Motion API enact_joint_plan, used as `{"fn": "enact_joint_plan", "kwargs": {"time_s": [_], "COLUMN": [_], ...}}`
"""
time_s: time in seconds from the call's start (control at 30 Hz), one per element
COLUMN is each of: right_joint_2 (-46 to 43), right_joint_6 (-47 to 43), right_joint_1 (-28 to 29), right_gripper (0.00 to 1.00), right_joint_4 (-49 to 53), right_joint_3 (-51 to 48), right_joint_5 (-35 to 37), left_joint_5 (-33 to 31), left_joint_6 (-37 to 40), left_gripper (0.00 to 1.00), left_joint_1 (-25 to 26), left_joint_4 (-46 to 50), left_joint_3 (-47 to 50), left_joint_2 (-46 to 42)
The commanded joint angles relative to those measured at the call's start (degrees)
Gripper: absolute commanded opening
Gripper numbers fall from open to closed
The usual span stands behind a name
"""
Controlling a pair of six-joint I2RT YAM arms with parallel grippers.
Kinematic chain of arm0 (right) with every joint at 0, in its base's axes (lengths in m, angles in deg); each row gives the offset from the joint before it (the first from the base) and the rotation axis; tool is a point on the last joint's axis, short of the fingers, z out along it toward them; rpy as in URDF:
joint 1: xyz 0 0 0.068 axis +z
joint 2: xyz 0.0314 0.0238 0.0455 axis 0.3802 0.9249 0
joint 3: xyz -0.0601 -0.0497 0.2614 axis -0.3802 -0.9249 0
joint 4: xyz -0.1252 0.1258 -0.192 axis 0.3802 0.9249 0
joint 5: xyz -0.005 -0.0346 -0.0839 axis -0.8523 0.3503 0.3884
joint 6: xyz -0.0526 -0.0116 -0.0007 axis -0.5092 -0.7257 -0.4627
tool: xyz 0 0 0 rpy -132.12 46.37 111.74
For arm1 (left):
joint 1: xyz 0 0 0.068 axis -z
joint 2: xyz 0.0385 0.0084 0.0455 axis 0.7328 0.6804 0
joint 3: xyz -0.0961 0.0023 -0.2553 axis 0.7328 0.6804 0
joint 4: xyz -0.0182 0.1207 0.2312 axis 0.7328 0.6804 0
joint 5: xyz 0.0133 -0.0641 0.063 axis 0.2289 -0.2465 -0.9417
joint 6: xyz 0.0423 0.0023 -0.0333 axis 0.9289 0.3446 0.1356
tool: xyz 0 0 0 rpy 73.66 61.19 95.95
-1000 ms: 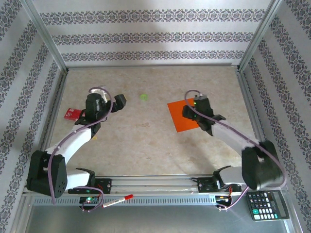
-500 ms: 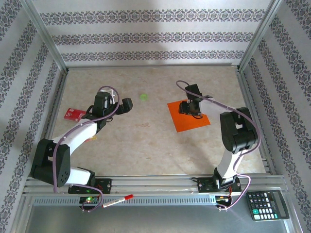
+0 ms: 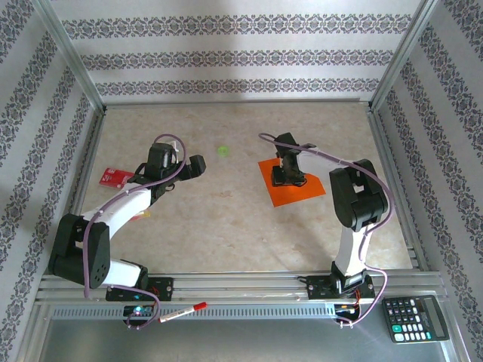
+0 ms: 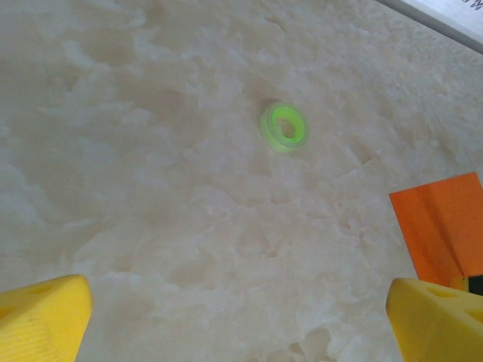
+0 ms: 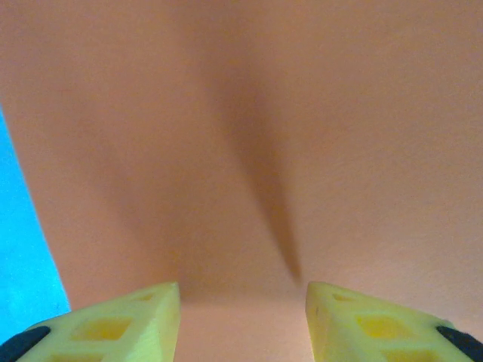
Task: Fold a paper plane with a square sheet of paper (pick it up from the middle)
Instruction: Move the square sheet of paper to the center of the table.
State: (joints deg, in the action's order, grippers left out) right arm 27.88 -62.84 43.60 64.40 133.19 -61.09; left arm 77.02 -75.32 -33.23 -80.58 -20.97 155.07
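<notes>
The square sheet of paper lies flat on the right half of the table, bright orange. My right gripper points straight down on its middle. In the right wrist view the yellow fingertips rest on the orange sheet with a gap between them, and a dark streak of shadow runs toward the right fingertip. Nothing is clamped. My left gripper hovers wide open over bare table left of centre; its wrist view shows the sheet's corner at the right edge.
A small green ring lies on the table between the arms, and it shows again ahead of the left fingers. A red card sits by the left wall. A calculator and a pen lie on the front ledge.
My right arm reared up and its gripper moved left and down onto the middle of the sheet, jaws narrowing. My left gripper drifted slightly right, still wide open.
</notes>
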Motion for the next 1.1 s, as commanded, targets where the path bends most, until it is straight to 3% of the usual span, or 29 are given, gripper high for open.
{"fn": "enact_joint_plan", "kwargs": {"time_s": [0.0, 0.33, 0.53, 0.63, 0.83, 0.93, 1.07], "right_joint_2": [1.9, 4.2, 6.8, 6.1, -5.3, -13.2, -23.3], "right_joint_6": [-1.3, 0.0, 1.5, 2.7, 4.4, 4.7, 2.4], "right_joint_1": [1.7, 13.1, 20.7, 21.3, 15.2, 7.6, -3.6], "right_gripper": [0.45, 0.41, 0.40, 0.40, 0.45, 0.52, 0.69], "right_joint_4": [4.6, 4.6, 3.8, 1.9, -3.8, -5.8, -7.2], "right_joint_3": [1.2, 2.2, 7.4, 8.8, 3.3, -2.6, -9.1], "right_joint_5": [-4.2, -8.6, -14.4, -17.8, -23.6, -23.5, -19.2], "left_joint_5": [-2.0, -7.7, -7.6, -5.8, -0.3, -2.0, -3.5], "left_joint_6": [1.3, 1.6, 0.1, 0.2, 3.1, 7.3, 13.4], "left_gripper": [1.00, 1.00, 1.00, 1.00, 1.00, 1.00, 1.00], "left_joint_1": [0.5, -0.2, -1.8, -1.8, 0.8, 6.8, 15.5], "left_joint_4": [2.4, 6.5, 9.3, 11.3, 19.1, 24.6, 31.5], "left_joint_3": [-1.2, -0.7, 0.4, 0.5, -1.8, -5.3, -12.1], "left_joint_2": [-0.8, -4.1, -6.4, -7.8, -9.7, -8.3, -1.0]}}
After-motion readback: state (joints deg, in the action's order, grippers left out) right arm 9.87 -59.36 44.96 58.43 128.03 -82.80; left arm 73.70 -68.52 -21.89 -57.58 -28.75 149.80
